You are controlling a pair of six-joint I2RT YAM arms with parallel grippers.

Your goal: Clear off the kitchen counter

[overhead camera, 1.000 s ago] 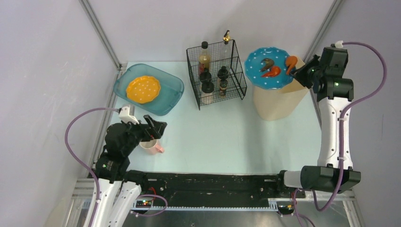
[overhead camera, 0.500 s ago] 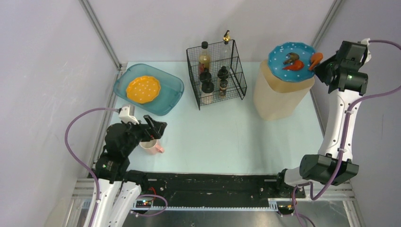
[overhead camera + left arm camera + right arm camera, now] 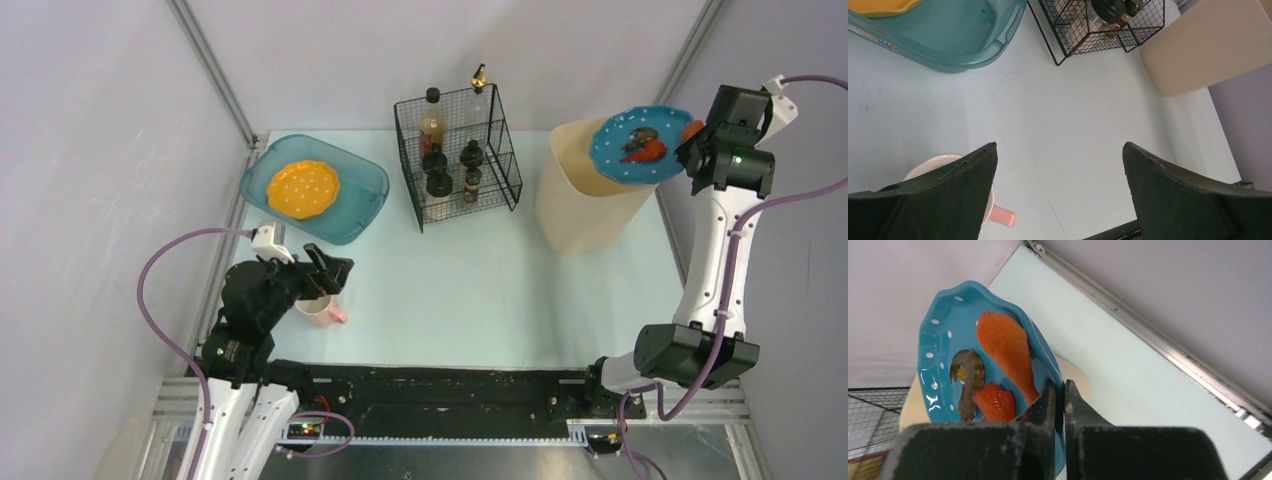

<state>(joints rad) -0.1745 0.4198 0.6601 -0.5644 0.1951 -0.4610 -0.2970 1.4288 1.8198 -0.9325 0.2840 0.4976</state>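
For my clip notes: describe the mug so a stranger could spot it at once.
Take the pale mint-blue counter and go to its near left corner, nearer than the teal tub. There, partly under the open left gripper, stands the mug. It is the only pink item there, pale inside, with a flat handle.

Mint-blue counter (image 3: 480, 290), white-dotted teal plate (image 3: 612, 160)

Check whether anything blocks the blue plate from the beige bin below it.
Nothing visible does. The right gripper holds the blue plate over the beige bin, nothing between them. The wire rack stands clear to the left.
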